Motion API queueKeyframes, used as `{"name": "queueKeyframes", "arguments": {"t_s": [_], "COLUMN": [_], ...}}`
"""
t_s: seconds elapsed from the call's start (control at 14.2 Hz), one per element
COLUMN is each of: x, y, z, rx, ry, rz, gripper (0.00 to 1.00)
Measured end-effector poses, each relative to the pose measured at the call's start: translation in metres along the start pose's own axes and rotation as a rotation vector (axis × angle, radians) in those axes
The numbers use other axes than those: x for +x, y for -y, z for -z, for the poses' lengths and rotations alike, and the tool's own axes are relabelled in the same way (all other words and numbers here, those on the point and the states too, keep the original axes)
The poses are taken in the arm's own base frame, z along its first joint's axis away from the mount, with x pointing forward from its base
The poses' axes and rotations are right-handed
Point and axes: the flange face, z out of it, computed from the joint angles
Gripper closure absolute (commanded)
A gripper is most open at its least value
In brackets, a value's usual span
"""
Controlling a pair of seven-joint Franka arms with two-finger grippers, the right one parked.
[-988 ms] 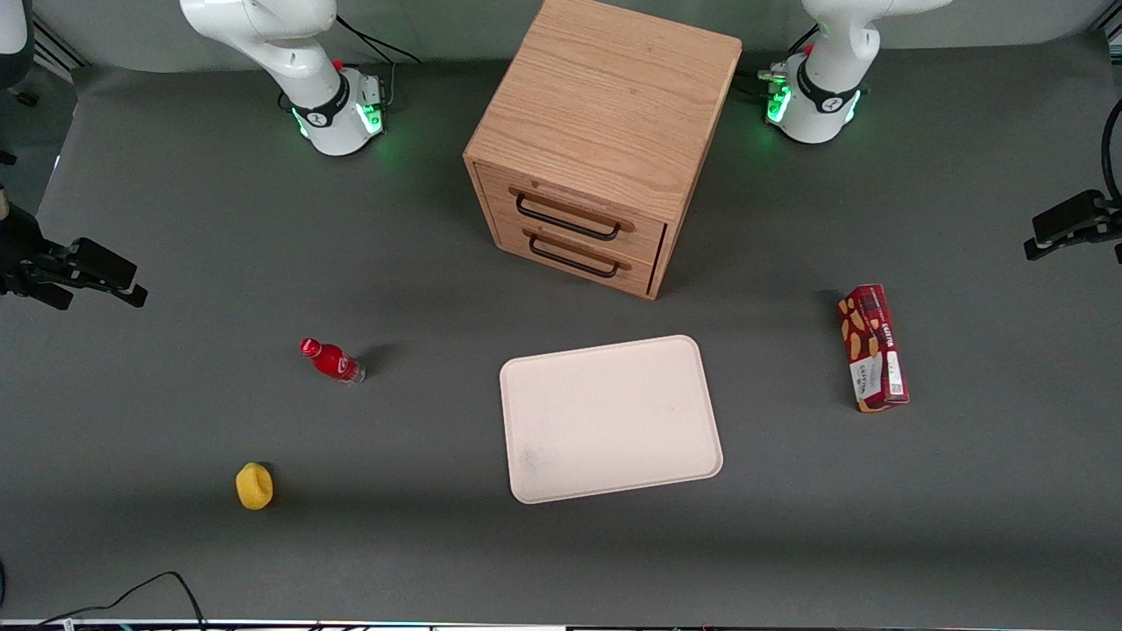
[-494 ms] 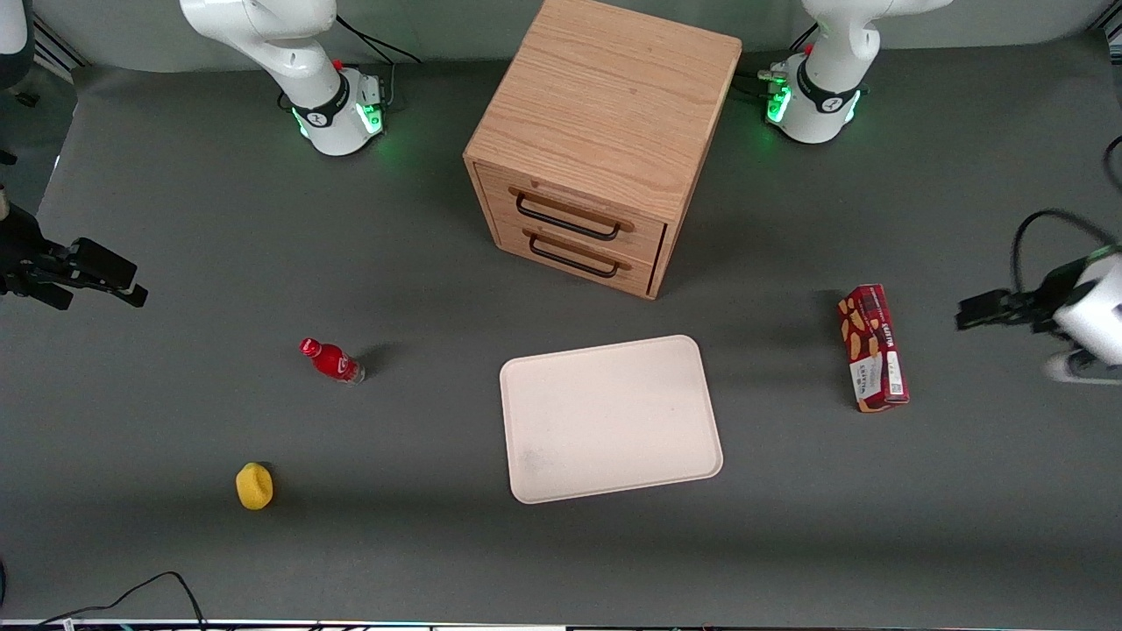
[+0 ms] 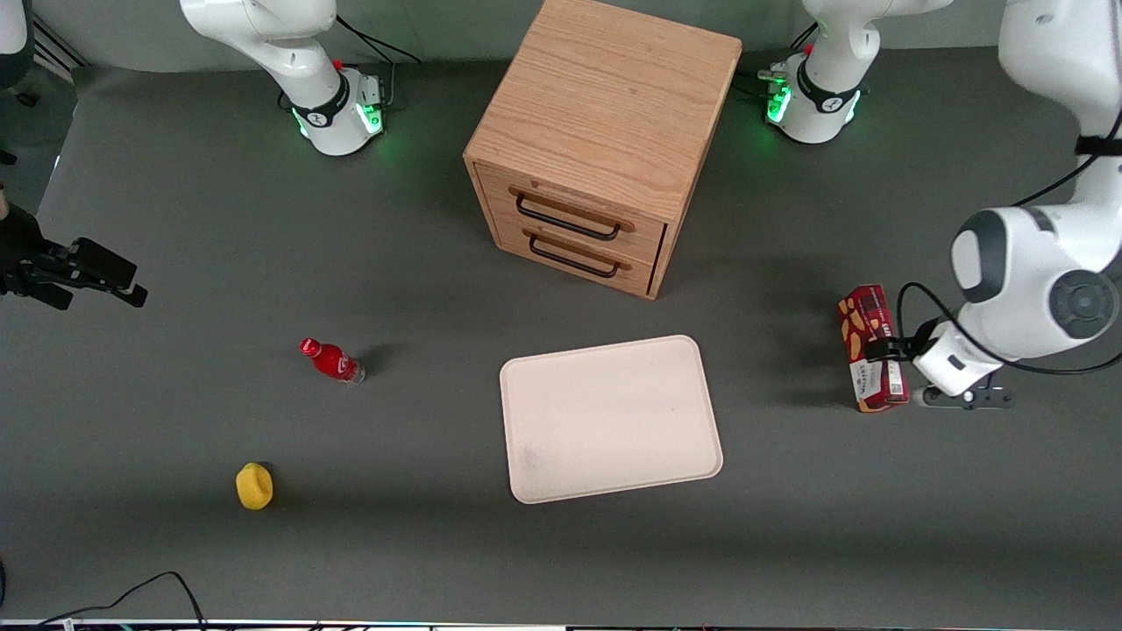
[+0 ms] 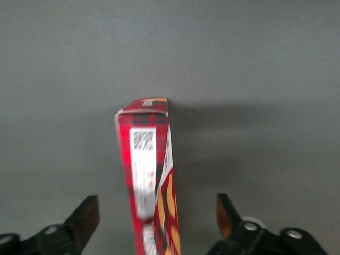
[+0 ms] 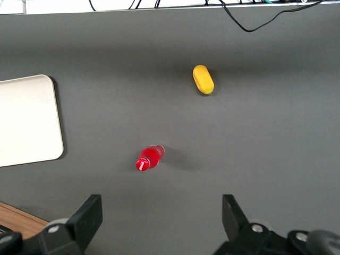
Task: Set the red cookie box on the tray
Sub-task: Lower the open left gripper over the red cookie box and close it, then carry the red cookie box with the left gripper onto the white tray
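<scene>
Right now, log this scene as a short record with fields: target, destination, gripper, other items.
target: red cookie box, standing on its long narrow side on the table toward the working arm's end, not on the tray
destination: tray, in front of the drawer cabinet, nothing on it
gripper: gripper open, fingers still above the box, not clamped
other items: red bottle; yellow object, nearer the front camera than the bottle

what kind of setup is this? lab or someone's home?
Likely a robot lab bench: two arm bases bolted on a grey mat, staged props such as a wooden drawer unit and tray. The open claw is still above the red cookie box.
</scene>
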Motion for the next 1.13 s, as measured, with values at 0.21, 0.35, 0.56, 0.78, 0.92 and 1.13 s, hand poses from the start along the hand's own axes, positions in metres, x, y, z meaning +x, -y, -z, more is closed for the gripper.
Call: {"name": "queueKeyframes", "arguments": {"t_s": [0.21, 0.35, 0.56, 0.78, 0.92, 1.13], "x": [0.003, 0.002, 0.009, 0.038, 0.056, 0.068], "y": [-0.001, -0.001, -0.005, -0.050, -0.108, -0.192], "z": [-0.047, -0.048, -0.026, 0.046, 0.095, 0.108], "rx": [0.002, 0.002, 0.000, -0.001, -0.001, -0.002], "ry": [-0.044, -0.048, -0.040, -0.009, -0.029, -0.031], "rz": [-0.002, -0.002, 0.001, 0.068, 0.129, 0.179], "gripper": [1.00, 1.00, 1.00, 1.00, 1.00, 1.00]}}
